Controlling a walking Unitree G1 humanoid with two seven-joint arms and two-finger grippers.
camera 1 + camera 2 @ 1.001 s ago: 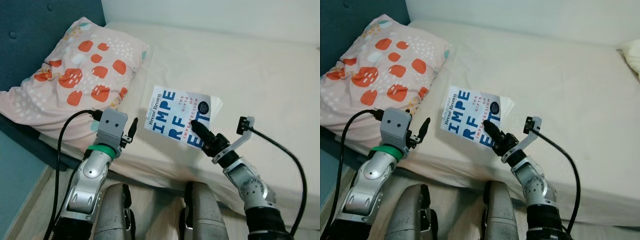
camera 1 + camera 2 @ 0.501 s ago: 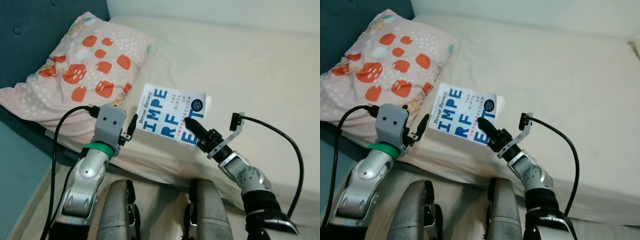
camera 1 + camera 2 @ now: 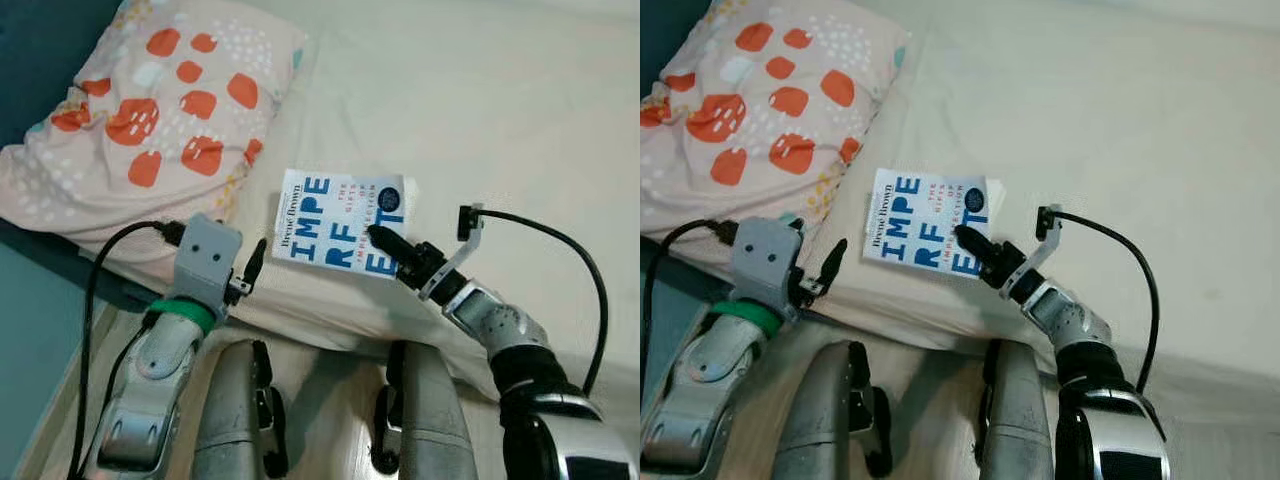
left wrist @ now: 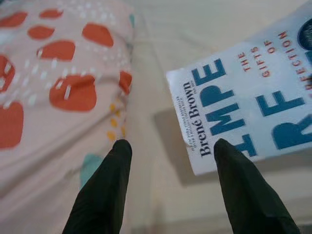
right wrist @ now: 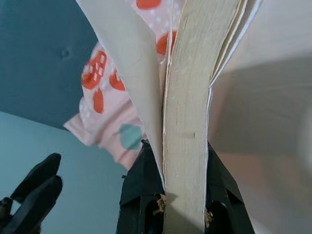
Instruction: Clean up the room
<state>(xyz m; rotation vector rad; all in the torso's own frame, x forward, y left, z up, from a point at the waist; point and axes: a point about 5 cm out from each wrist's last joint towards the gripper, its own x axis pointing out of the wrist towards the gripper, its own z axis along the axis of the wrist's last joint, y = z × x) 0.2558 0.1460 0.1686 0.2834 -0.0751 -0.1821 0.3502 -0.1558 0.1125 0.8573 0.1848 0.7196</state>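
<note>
Right pincer [image 3: 385, 240] clamped on the near edge of the book [image 3: 343, 221], one black finger on the white-and-blue cover, the other underneath; page block squeezed between the two fingers [image 5: 141, 183] as seen from the right wrist, with the front cover curling away from the pages. Book lifted at a tilt just above the bed [image 3: 520, 120], its far end beyond the fingertips, a shadow on the cream sheet below it.

Left pincer [image 3: 252, 272] spread apart, holding nothing, hovering at the bed's near edge. Book spine just ahead of its tips and to their right, apart from both fingers [image 4: 105, 190]. Pillow [image 3: 150, 110] with orange blotches ahead and to the left of this pincer, lying against the dark blue headboard [image 3: 30, 60].

Black cable [image 3: 560, 235] looping out from the right wrist over the sheet. Robot's two legs [image 3: 240, 420] below, between the arms, standing on the pale floor beside the bed.
</note>
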